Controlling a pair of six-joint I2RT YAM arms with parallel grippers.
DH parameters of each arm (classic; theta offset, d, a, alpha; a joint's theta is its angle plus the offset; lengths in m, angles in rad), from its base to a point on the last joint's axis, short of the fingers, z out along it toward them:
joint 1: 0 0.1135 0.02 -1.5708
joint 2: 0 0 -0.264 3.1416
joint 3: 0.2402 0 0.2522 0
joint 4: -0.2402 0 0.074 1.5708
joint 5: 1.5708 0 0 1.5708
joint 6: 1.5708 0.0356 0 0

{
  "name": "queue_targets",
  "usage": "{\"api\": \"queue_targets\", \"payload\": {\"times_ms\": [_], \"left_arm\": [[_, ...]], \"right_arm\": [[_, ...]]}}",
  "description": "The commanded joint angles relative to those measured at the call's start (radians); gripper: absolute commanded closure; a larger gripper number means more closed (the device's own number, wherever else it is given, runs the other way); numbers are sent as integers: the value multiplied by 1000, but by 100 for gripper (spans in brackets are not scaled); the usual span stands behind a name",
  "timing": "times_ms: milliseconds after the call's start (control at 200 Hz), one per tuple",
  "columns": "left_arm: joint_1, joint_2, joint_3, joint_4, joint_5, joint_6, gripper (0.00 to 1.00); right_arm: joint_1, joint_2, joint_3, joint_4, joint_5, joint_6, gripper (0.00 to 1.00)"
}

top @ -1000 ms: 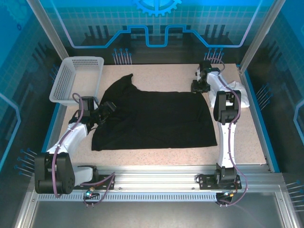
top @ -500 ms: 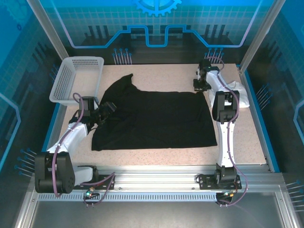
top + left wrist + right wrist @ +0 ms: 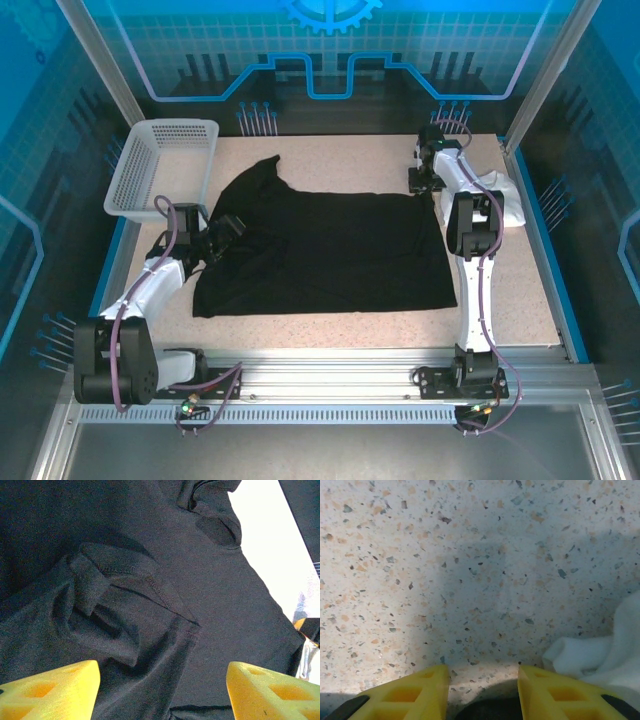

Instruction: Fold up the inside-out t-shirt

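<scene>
Two arms, one black t-shirt (image 3: 330,250) spread mostly flat mid-table, plain matte face up, roughly rectangular body with a sleeve or shoulder peaking toward the far left. Table (image 3: 340,160) is a beige speckled stone-look top, and the right wrist view shows the grain clearly (image 3: 445,555). Left gripper (image 3: 225,228) sits at the shirt's left edge, yellow fingers well apart and nothing between them. In its wrist view the left gripper (image 3: 162,687) looks onto the shirt (image 3: 200,580): soft knit, bunched into rounded folds, a stitched hem running diagonally, a small dark oval patch near the top. Right gripper (image 3: 420,180) is at the shirt's far right corner. In its wrist view the right gripper (image 3: 482,687) has its wedge-shaped yellow fingers moderately apart with bare table between them and no grip. A dark rounded shape shows low between the fingers, can't tell what it is. White cloth (image 3: 600,655) is crumpled just right of that gripper, and also visible by the right arm (image 3: 512,205). White mesh plastic basket (image 3: 160,165) stands at the far left corner, apart from the shirt.
</scene>
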Motion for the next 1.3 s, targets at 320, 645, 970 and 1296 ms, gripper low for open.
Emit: {"api": "queue_targets", "payload": {"times_ms": [320, 645, 970, 1296], "left_arm": [[0, 14, 2, 2, 4, 28, 31], [0, 33, -2, 18, 13, 25, 31], [-2, 59, 38, 47, 12, -3, 32], [-120, 419, 478, -1, -182, 183, 32]], "right_arm": [[-39, -108, -103, -90, 24, 6, 58], [-39, -87, -123, -75, -49, 3, 75], [-8, -137, -111, 13, -82, -23, 94], [-1, -340, -346, 220, -209, -3, 100]]}}
